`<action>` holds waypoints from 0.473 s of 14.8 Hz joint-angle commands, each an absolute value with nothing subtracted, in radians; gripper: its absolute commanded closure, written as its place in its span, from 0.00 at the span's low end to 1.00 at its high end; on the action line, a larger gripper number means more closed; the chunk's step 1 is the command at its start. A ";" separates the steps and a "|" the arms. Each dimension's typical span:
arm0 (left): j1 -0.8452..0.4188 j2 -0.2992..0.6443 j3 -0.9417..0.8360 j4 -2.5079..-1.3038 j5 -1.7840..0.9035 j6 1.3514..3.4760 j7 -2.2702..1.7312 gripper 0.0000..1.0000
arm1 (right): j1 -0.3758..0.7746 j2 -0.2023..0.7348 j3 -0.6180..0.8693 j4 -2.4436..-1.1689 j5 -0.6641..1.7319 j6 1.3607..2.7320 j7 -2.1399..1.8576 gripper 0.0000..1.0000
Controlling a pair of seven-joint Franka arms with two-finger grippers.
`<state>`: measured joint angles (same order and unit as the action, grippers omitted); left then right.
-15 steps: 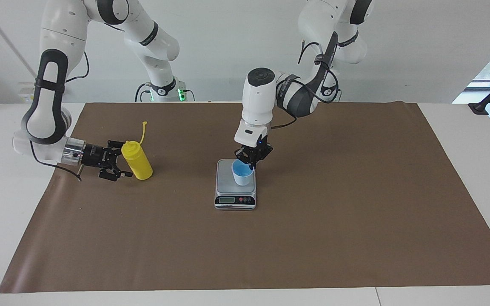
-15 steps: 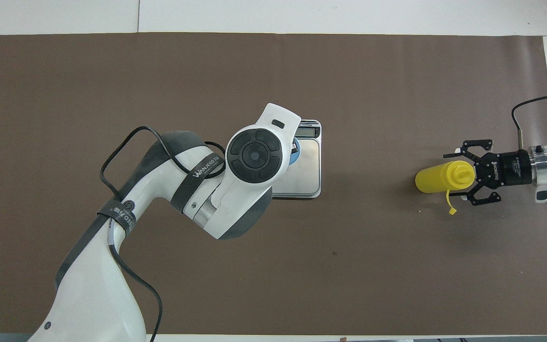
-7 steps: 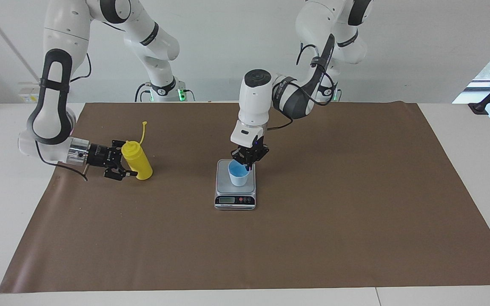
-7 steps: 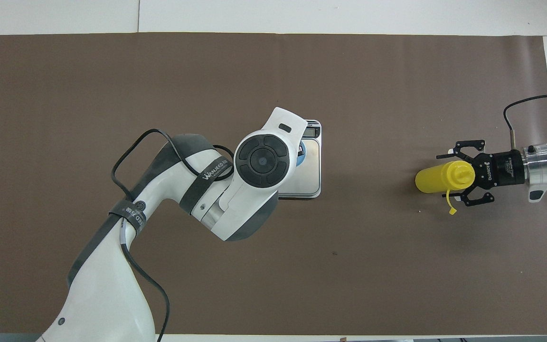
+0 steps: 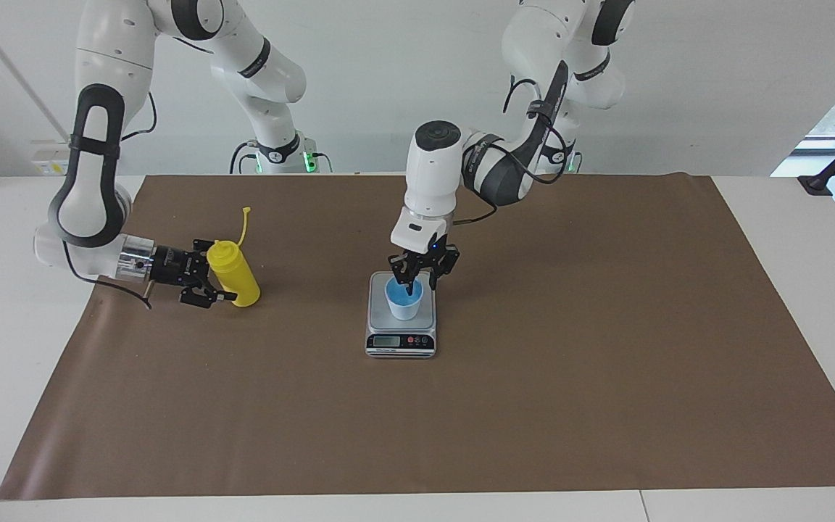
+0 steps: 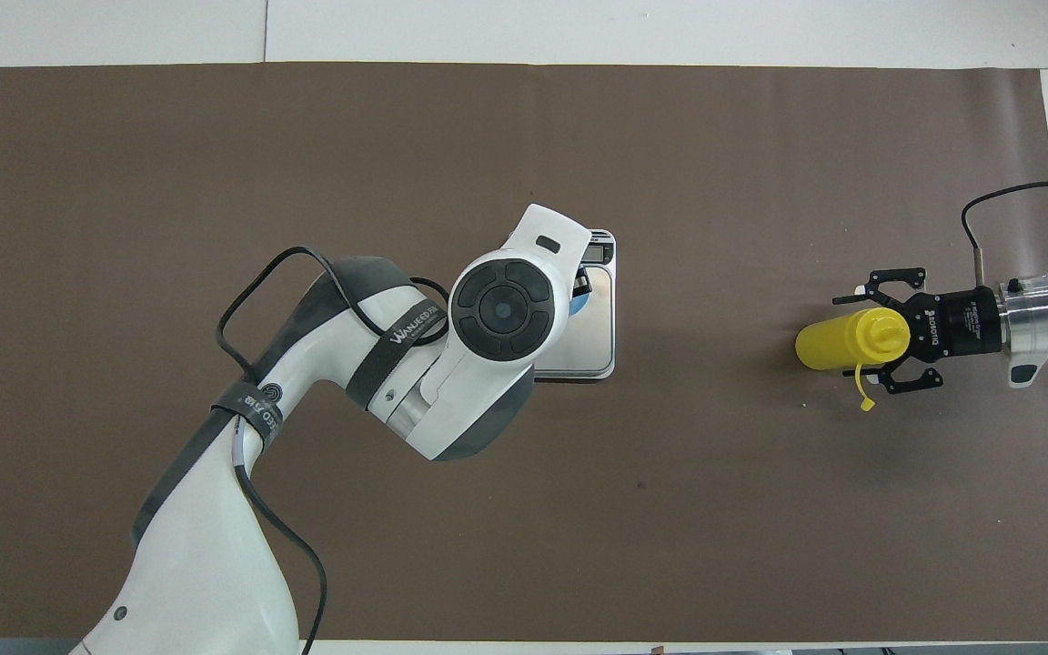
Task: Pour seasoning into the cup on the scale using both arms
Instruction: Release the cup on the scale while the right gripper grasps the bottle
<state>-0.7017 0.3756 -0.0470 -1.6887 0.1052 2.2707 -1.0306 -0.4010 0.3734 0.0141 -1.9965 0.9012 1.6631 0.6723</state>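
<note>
Facing view: the cup (image 5: 404, 299) stands upright on the scale (image 5: 401, 325), its blue inside showing no contents. The left gripper (image 5: 420, 274) points straight down over the cup, fingers spread apart, one reaching inside the rim; it grips nothing. The bottle (image 5: 233, 274) stands upright on the brown mat (image 5: 533, 377), toward the right arm's end of the table, nozzle up. The right gripper (image 5: 209, 284) slants downward, wide open, fingers flanking the bottle.

Overhead view: the left arm (image 6: 415, 373) hides most of the cup (image 6: 583, 297). The bottle (image 6: 847, 338) stands between the right gripper's (image 6: 871, 340) open fingers.
</note>
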 commanded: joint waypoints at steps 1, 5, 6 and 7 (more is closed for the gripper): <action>-0.700 0.287 -0.038 -1.730 0.127 2.232 -1.034 0.00 | -0.402 0.344 0.015 -2.033 0.931 1.687 0.649 0.03; -0.654 0.172 -0.038 -1.837 0.123 2.197 -0.956 0.00 | -0.402 0.344 0.014 -2.031 0.931 1.687 0.650 0.12; -0.640 0.141 -0.037 -1.873 0.123 2.197 -0.924 0.00 | -0.402 0.344 0.014 -2.031 0.931 1.687 0.650 0.18; -0.609 0.118 -0.038 -1.908 0.123 2.197 -0.875 0.00 | -0.402 0.344 0.014 -2.031 0.931 1.687 0.650 0.33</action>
<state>-0.6566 0.2099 -0.0356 -1.7883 0.1053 2.1949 -0.9495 -0.4011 0.3727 0.0139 -1.9971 0.9017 1.6659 0.6723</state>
